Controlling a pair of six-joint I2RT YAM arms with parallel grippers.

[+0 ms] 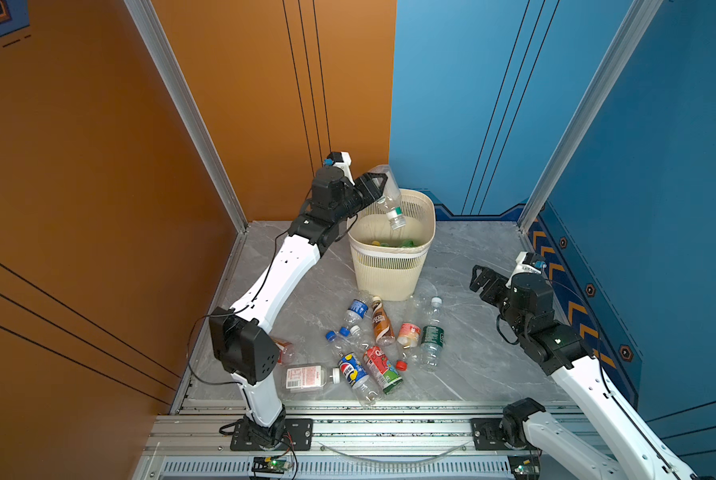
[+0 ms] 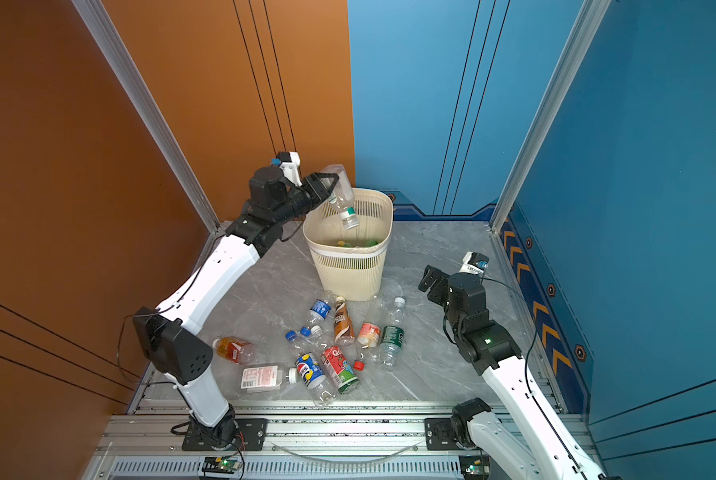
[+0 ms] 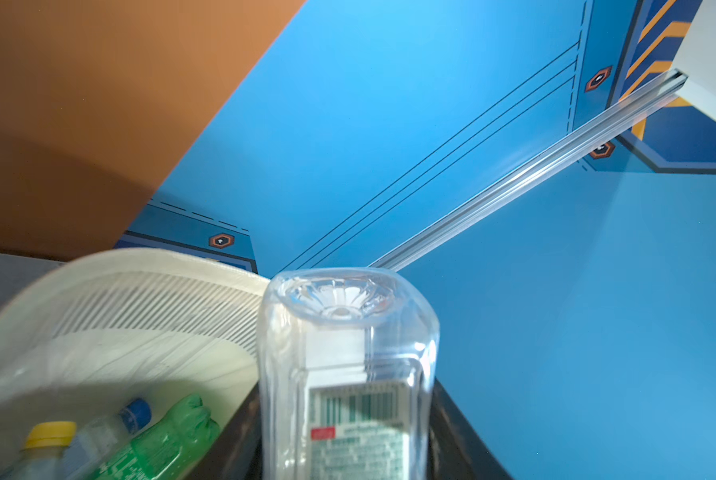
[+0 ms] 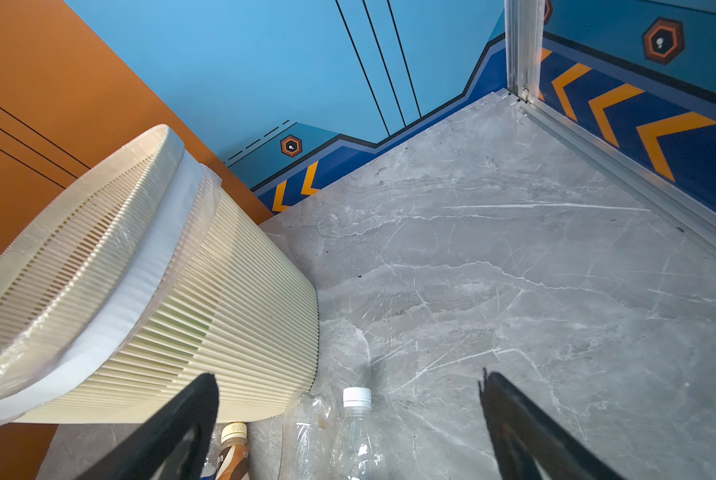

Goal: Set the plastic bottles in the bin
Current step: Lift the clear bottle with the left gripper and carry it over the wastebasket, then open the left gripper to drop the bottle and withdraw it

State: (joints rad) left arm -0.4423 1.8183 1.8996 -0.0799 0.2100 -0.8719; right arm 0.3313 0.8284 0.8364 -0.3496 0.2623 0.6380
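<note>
Clear plastic, label-wrapped and tilted neck down, one bottle (image 1: 390,196) hangs over the mouth of the cream slotted bin (image 1: 389,272), its cap end pointing into the opening in both top views. The left gripper (image 1: 379,188) pinches the bottle's body between narrow jaws from the bin's 10 o'clock side. Inside the bin lie a green bottle (image 3: 161,440) and yellow- and blue-capped ones. The bin stands upright on the grey marble floor (image 1: 480,345). At its 6 o'clock the other plastic bottles (image 1: 379,345) lie scattered, several touching. At its 4 o'clock the right gripper (image 1: 478,279) hovers with jaws spread wide, holding nothing, above a white-capped clear bottle (image 4: 356,432).
</note>
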